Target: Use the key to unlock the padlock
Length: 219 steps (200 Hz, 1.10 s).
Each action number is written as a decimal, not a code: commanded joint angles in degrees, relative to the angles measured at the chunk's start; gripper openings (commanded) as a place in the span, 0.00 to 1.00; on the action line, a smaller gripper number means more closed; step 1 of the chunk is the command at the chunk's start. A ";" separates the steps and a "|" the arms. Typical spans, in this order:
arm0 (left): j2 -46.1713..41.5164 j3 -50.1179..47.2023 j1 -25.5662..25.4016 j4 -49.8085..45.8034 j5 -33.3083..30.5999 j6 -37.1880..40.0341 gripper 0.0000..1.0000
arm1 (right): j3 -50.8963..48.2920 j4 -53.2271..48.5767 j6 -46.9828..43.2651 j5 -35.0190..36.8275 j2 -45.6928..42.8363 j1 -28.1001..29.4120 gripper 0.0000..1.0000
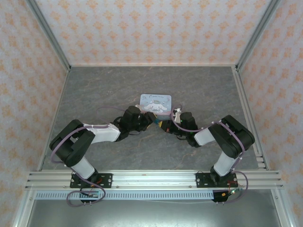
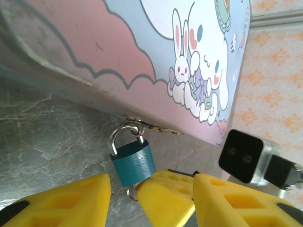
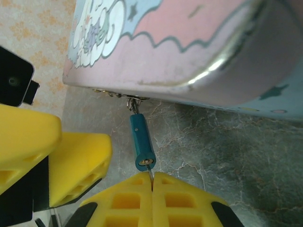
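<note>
Right tool (image 3: 152, 185) is clamped on the key (image 3: 150, 174), blade tip at the keyhole in the bottom of the padlock (image 3: 142, 139), likely lined up for the turn. Padlock is hooked through the hasp (image 3: 135, 100) at 6 o'clock of the tin (image 1: 156, 100). Left tool (image 2: 150, 183) stands jaws apart astride it, not gripping, probably to steady it; tin lid is down, contents hidden

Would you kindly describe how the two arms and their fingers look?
The left arm and right arm have black joints, white links and looping lilac cables. Their fingers are yellow wedges with moulded hollows and black patches.
</note>
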 commanded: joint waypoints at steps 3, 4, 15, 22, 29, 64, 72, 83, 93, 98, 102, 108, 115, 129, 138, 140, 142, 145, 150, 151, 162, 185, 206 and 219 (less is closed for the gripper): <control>1.86 -0.60 0.13 4.21 -1.79 -3.14 0.47 | -0.45 3.05 4.23 1.63 -1.04 0.44 0.00; 1.92 -0.59 0.18 4.15 -1.76 -3.21 0.47 | -0.45 3.04 4.33 1.64 -1.03 0.44 0.00; 2.35 -0.53 0.14 3.70 -1.81 -4.01 0.47 | -0.12 2.60 5.10 1.57 -0.92 0.53 0.00; 2.57 -0.33 0.13 3.27 -1.70 -4.31 0.46 | 0.00 2.58 5.57 1.51 -0.85 0.59 0.00; 2.67 -0.02 0.08 2.44 -1.72 -4.50 0.46 | 0.12 2.51 5.98 1.49 -0.71 0.66 0.00; 3.36 1.04 -0.30 -0.40 -2.06 -4.60 0.46 | 0.59 2.75 6.98 1.29 -0.56 1.12 0.00; 3.70 1.24 -0.41 -0.40 -1.92 -4.77 0.46 | 0.67 2.75 7.12 1.29 -0.54 1.15 0.00; 4.29 1.42 -0.44 -0.15 -1.81 -4.94 0.46 | 0.69 3.02 7.40 1.24 -0.55 1.28 0.00; 4.88 1.44 -0.55 0.42 -1.72 -5.29 0.45 | 0.86 3.10 7.67 1.12 -0.55 1.26 0.00; 5.23 1.52 -0.56 0.82 -1.58 -5.53 0.44 | 0.87 3.19 7.89 1.08 -0.59 1.34 0.00; 5.50 1.53 -0.62 1.12 -1.48 -5.71 0.44 | 0.95 3.24 7.99 0.96 -0.57 1.38 0.00; 5.93 1.62 -0.70 1.63 -1.31 -5.96 0.43 | 1.05 3.29 8.19 0.89 -0.52 1.33 0.00; 6.32 1.75 -0.79 2.09 -1.19 -6.25 0.42 | 1.04 3.42 8.42 0.87 -0.59 1.45 0.00; 7.04 1.99 -0.90 2.78 -1.19 -6.69 0.40 | 1.12 3.70 8.84 0.85 -0.68 1.52 0.00; 7.48 2.12 -1.01 3.39 -1.09 -6.96 0.39 | 1.20 3.80 9.07 0.85 -0.68 1.60 0.00; 7.57 2.16 -1.01 3.47 -1.06 -7.04 0.39 | 1.21 3.81 9.02 0.85 -0.64 1.68 0.00; 7.68 2.21 -1.01 3.56 -1.09 -7.10 0.39 | 1.22 3.81 9.07 0.85 -0.67 1.70 0.00; 7.76 2.27 -1.01 3.75 -1.02 -7.19 0.39 | 1.22 3.69 9.10 0.87 -0.69 1.79 0.00; 8.01 2.38 -1.01 4.06 -0.96 -7.38 0.38 | 1.33 3.73 9.14 0.93 -0.68 1.89 0.00; 8.02 2.40 -1.01 4.12 -0.90 -7.40 0.38 | 1.32 3.68 9.16 0.93 -0.68 1.87 0.00; 8.54 2.50 -1.15 4.75 -0.80 -7.83 0.38 | 1.35 3.70 9.42 0.93 -0.50 2.02 0.00; 9.10 2.75 -1.35 5.36 -0.74 -8.21 0.37 | 1.57 3.99 10.05 1.01 -0.33 2.27 0.00; 9.19 2.76 -1.45 5.34 -0.92 -8.31 0.33 | 1.48 4.24 10.49 1.29 -0.42 2.30 0.00; 9.23 2.74 -1.54 5.14 -1.01 -8.30 0.31 | 1.48 4.25 10.67 1.29 -0.50 2.30 0.00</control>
